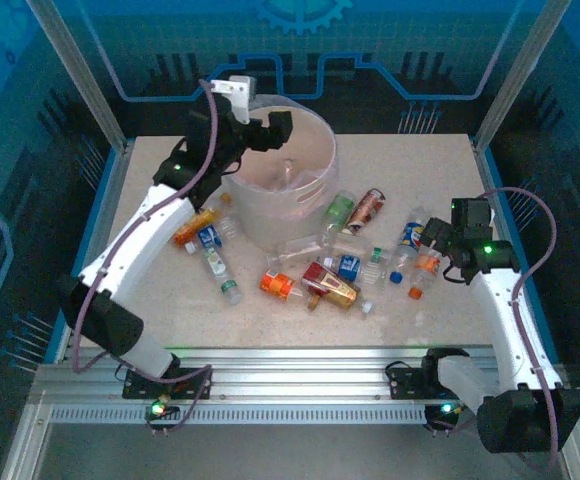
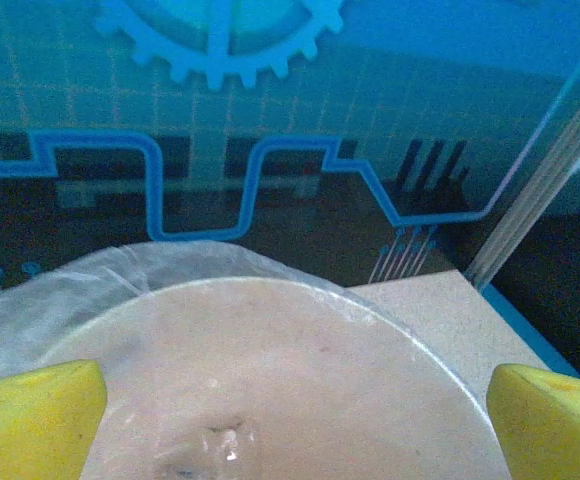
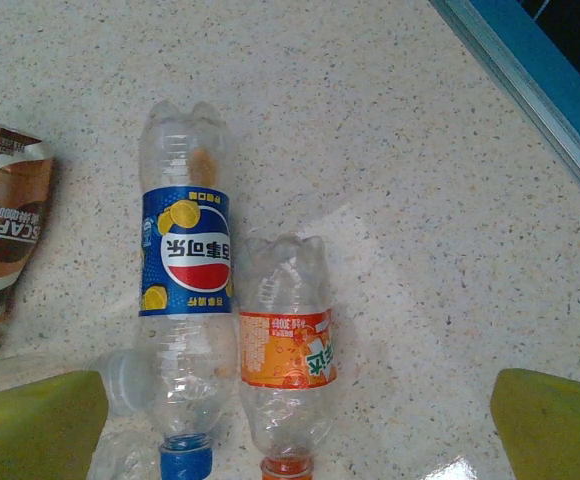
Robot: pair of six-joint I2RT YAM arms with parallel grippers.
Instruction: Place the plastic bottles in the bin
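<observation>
Yellow left fingers gape above the round translucent bin; right fingers gape over crinkled clear bottles.

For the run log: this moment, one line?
left gripper open, over bin | right gripper open, above blue-label bottle and orange-label bottle

We're in a robotics lab, looking into a closed test cell. Blue see-through panels wall it in on three sides, the back one printed with a gear and circuit lines. Metal posts frame the corners. Two arms sit bolted to a slotted aluminium rail at the near edge, cables looping, green lights glowing. Speckled table, bottles strewn beside a bin: a staged trial bench, plainly.
</observation>
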